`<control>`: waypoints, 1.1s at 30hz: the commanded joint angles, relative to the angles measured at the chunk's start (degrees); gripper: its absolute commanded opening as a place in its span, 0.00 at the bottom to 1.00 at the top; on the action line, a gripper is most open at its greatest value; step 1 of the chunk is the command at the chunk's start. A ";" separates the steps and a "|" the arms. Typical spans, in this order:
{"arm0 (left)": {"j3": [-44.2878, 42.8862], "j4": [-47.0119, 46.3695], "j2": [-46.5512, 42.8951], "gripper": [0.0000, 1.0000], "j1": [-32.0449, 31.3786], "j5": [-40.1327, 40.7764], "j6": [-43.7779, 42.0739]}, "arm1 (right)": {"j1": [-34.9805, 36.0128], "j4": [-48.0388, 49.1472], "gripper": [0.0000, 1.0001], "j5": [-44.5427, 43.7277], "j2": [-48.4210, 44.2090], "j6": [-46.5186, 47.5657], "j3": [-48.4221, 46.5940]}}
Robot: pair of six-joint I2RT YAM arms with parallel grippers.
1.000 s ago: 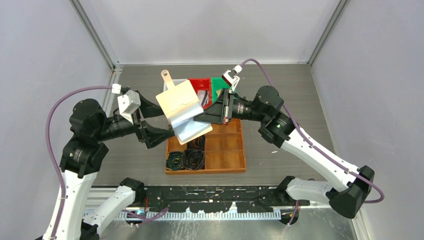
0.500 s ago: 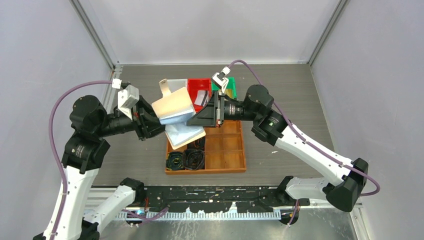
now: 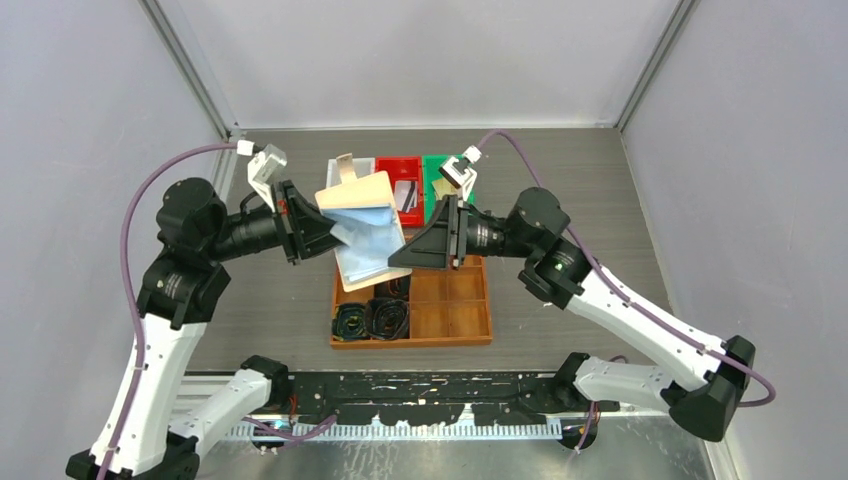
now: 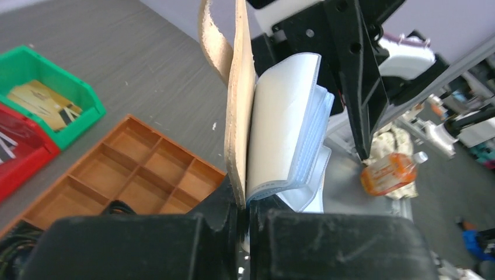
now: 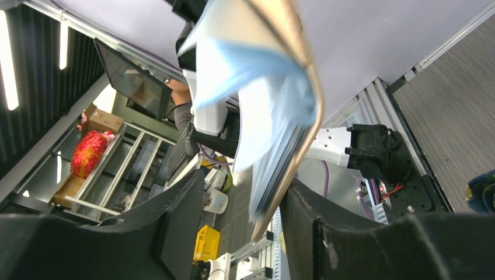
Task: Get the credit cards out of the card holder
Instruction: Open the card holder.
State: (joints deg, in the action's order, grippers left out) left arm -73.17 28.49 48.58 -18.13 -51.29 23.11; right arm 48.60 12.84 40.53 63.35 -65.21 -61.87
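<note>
- Holder point(image 3: 362, 215) open in air; my left fingers point(image 4: 216, 207) clamped on its tan cover.
- Right fingers point(image 5: 175, 216) apart around its blurred edge.
- Cards inside: can't tell.

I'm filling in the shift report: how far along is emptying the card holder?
Done: gold cards lie in the green bin, and pale cards lie in the red bin. In hand: the left pincer is shut on the open card holder, held in the air. The right pincer stands open around one edge of it. Left: I cannot tell whether the blue pockets hold more cards.
</note>
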 commanded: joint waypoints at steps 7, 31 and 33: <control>-1.66 -7.55 1.73 0.00 0.20 -0.90 16.28 | -0.09 2.27 0.44 -4.61 -9.23 7.61 6.22; -2.02 -8.70 3.19 0.00 0.20 -6.96 20.65 | -0.04 2.33 0.43 -14.66 -6.64 11.31 3.89; -2.13 -8.64 3.18 0.00 0.20 -6.99 20.66 | -0.11 3.55 0.45 -13.41 -6.60 10.85 4.19</control>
State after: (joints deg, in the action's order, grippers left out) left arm -73.38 22.46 52.05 -17.61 -53.98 42.98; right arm 48.64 7.51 26.13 56.42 -53.30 -55.51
